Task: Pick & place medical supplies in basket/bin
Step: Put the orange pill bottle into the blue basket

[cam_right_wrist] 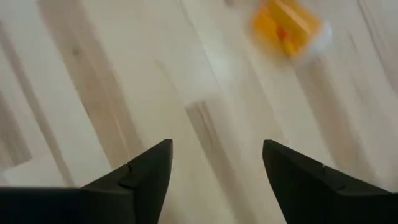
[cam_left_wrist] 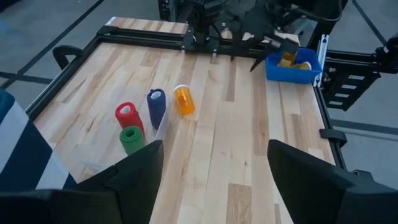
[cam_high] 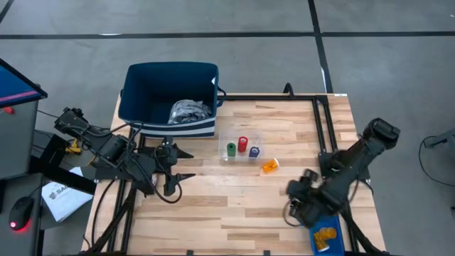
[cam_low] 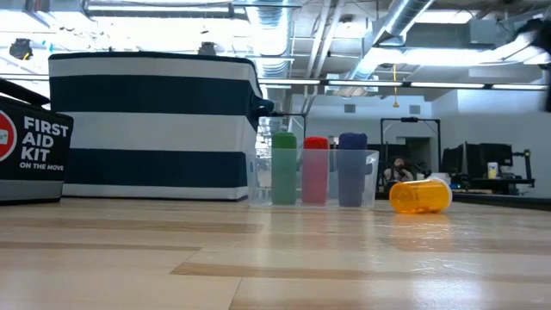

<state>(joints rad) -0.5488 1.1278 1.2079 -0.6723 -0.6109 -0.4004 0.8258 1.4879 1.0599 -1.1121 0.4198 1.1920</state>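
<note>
I see a light wooden table [cam_high: 213, 206] with a black frame along its edges. On it sit the navy striped basket [cam_high: 169, 99] at the far left, a clear tray [cam_high: 242, 147] just beside it, and one orange pill bottle [cam_high: 270, 166] lying on its side near the tray.

it was a robotics lab or workshop: exposed ceiling ducts [cam_low: 405, 21], strip lights, monitors [cam_low: 486, 159] on desks behind, grey concrete floor [cam_high: 234, 18], and a metal-framed wooden counter [cam_high: 284, 206].
</note>
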